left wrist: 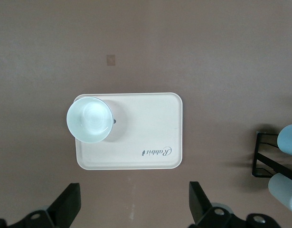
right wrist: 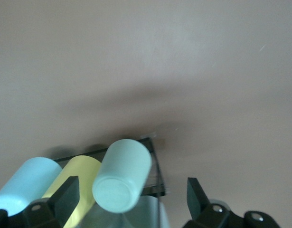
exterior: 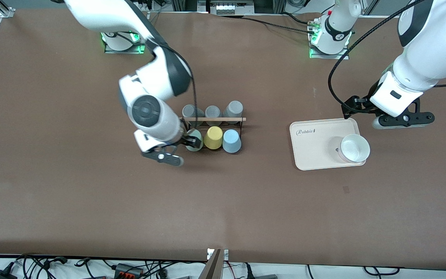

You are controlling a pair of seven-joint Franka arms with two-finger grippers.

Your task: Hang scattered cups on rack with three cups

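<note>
rack (exterior: 223, 119) is carrying blue cup (exterior: 231, 141) and green cup (exterior: 194, 140) on its pegs | my right gripper (exterior: 191, 144) is moving wide open away from the green cup, releasing seems right | my left gripper (exterior: 400, 120) is waiting open and empty over the tray (exterior: 312, 149)

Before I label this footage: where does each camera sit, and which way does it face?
Front view: high across the table, facing both bases; shows both arms, rack, tray.
Left wrist view: above the tray, looking down at the white bowl; left gripper open.
Right wrist view: close over the rack, at the green cup; right gripper open, moving away from it.
Shared: left wrist and front views both show tray and bowl.
</note>
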